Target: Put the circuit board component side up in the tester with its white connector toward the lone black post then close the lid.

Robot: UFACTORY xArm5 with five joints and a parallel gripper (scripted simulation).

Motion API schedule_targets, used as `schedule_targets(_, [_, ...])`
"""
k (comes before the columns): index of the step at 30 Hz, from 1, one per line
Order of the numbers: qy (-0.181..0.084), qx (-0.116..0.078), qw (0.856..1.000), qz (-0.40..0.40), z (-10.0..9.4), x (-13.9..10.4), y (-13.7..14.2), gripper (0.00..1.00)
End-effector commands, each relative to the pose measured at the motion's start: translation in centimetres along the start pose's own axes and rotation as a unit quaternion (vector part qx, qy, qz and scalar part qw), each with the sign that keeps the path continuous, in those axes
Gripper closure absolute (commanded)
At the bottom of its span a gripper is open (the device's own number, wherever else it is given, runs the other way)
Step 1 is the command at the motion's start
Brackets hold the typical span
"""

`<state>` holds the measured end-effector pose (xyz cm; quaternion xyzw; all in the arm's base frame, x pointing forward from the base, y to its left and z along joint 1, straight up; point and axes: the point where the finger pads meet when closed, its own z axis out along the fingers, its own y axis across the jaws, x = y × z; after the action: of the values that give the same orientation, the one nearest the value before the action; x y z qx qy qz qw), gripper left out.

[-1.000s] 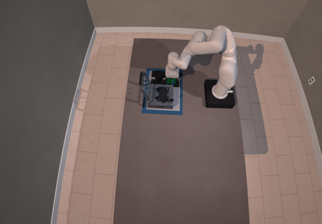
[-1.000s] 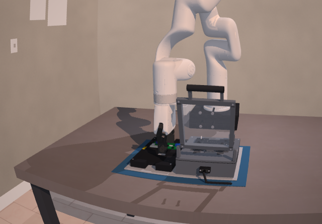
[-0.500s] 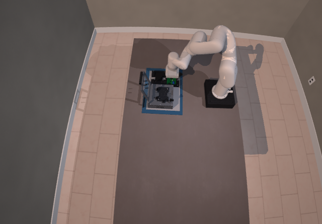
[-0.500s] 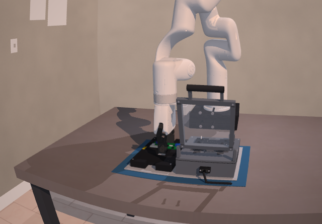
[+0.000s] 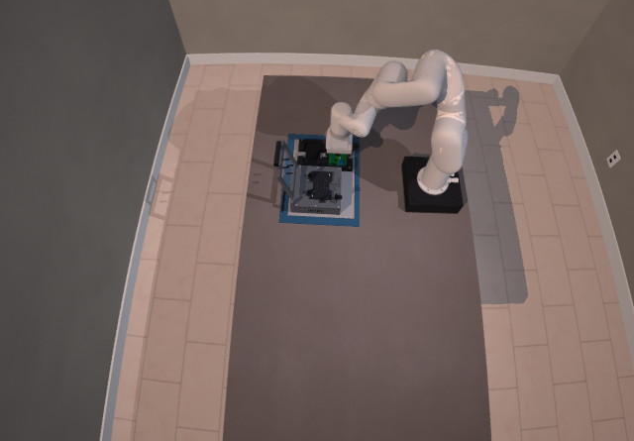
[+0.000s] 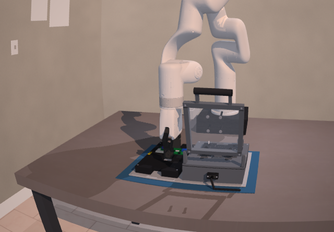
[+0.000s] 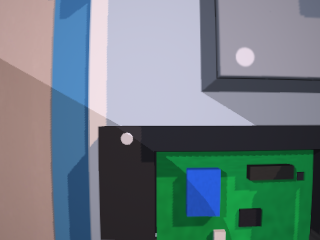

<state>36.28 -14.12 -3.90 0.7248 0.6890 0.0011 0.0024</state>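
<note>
The green circuit board (image 5: 333,157) (image 6: 179,153) (image 7: 235,192) lies component side up in the black tray (image 5: 312,144) (image 6: 159,163) (image 7: 125,190). A blue block and dark chips show on it; a whitish part, perhaps the connector, is at its left end in the exterior view. My gripper (image 6: 173,152) points down with its fingers at the board's two opposite edges and looks shut on it, set wide; the fingers are outside the wrist view. The grey tester (image 5: 333,209) (image 6: 197,173) (image 7: 275,40) stands beside the tray. Its clear lid (image 6: 213,105) stands open. The lone black post cannot be made out.
The lid's black handle (image 6: 213,91) rises beside the arm. Tray and tester stand on a blue-edged white mat (image 6: 255,170) (image 7: 72,125). A black cable or lever (image 6: 226,189) sticks out at the tester's front. The robot's black base (image 5: 409,200) stands to the right in the top view.
</note>
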Motion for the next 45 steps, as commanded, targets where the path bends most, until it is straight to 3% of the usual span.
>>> schedule_targets(1, [0.000, -0.001, 1.000, 0.000, -0.1, 0.0, 0.1, 0.21])
schedule_targets(22, [0.000, -0.001, 1.000, 0.000, -0.5, 0.0, 0.1, 0.21])
schedule_targets(45, [0.000, -0.001, 1.000, 0.000, -2.3, 0.0, 0.1, 0.21])
